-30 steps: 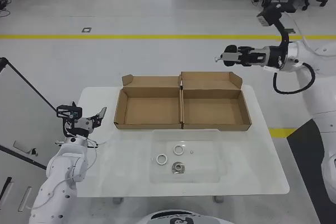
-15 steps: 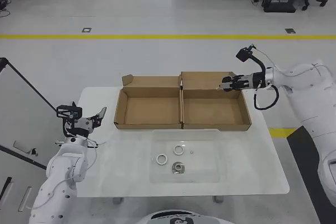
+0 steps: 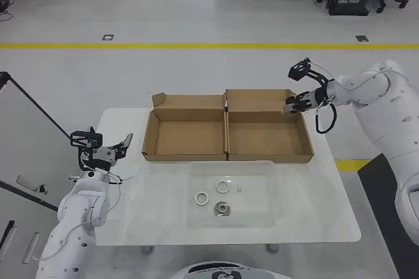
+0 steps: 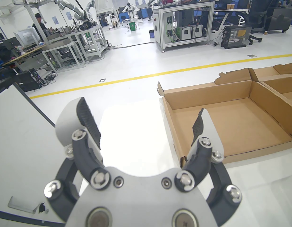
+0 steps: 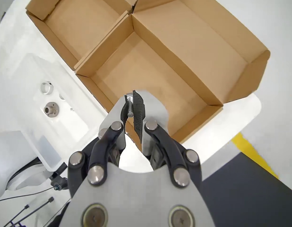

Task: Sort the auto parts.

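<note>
**A:** A white table (image 3: 321,202) is standing on a pale workshop floor. What is lying nearest, at lower centre of the top view?

**B:** A clear tray (image 3: 255,209) is carrying a white ring (image 3: 201,199), a second ring (image 3: 223,187) and a flanged hub (image 3: 223,208). At far left, the left gripper (image 4: 142,109) is hanging with fingers spread wide, holding nothing.

**A:** And farther up?

**B:** The left box (image 3: 185,138) and right box (image 3: 269,138) are lying side by side, both empty. The right gripper (image 5: 133,100) is hovering by the right box's upper right corner, fingers clenched on a threaded bolt (image 5: 130,106). I'd judge it is delivering. Next it needs lowering inside the walls, then releasing.
</note>
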Tool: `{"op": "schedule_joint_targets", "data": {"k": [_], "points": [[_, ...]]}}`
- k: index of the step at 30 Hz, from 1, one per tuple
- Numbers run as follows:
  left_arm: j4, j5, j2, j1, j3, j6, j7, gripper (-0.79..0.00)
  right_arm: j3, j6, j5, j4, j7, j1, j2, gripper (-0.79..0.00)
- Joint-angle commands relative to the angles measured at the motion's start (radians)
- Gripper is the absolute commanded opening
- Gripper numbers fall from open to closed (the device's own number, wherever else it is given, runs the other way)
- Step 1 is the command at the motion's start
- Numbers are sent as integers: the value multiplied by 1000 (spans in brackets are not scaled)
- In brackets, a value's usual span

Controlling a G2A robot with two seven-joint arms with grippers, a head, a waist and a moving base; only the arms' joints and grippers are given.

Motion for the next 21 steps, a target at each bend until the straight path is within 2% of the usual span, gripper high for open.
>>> {"op": "schedule_joint_targets", "data": {"k": [1,8,21], "points": [[0,0,0,0,0,0,0,0,-33,3,-24,-1,3,33,-10,-785],[0,0,0,0,0,0,0,0,-155,4,-55,9,4,117,-41,-785],[0,0,0,0,0,0,0,0,-368,41,-95,44,41,154,-114,-785]]}}
